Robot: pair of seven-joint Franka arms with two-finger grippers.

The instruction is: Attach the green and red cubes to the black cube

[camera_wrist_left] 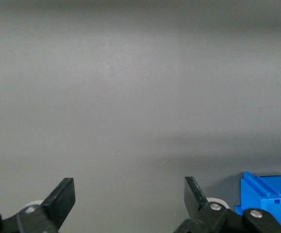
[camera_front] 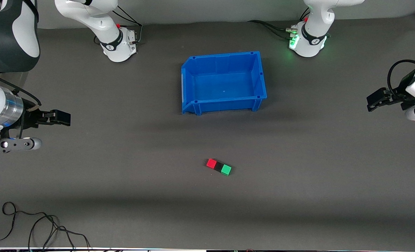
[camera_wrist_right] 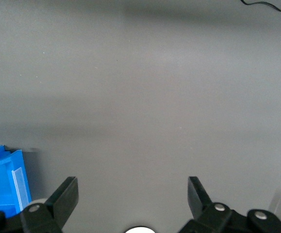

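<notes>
A: Fingers [camera_wrist_left: 62, 199] of the left gripper [camera_front: 375, 101] and right gripper [camera_front: 58, 118] spread wide, empty, waiting at the worktop [camera_front: 123, 182] ends.

B: Red cube [camera_front: 211, 163], black cube [camera_front: 219, 167], green cube [camera_front: 226, 170] touch in a row, nearer the camera than the blue bin [camera_front: 223, 82]; likely light, rigid; pinch flat sides.

The bin [camera_front: 223, 82] is showing smooth, slightly glossy blue plastic; the table [camera_front: 123, 175] is looking matt grey; the black cube [camera_front: 219, 166] is looking matt.
</notes>
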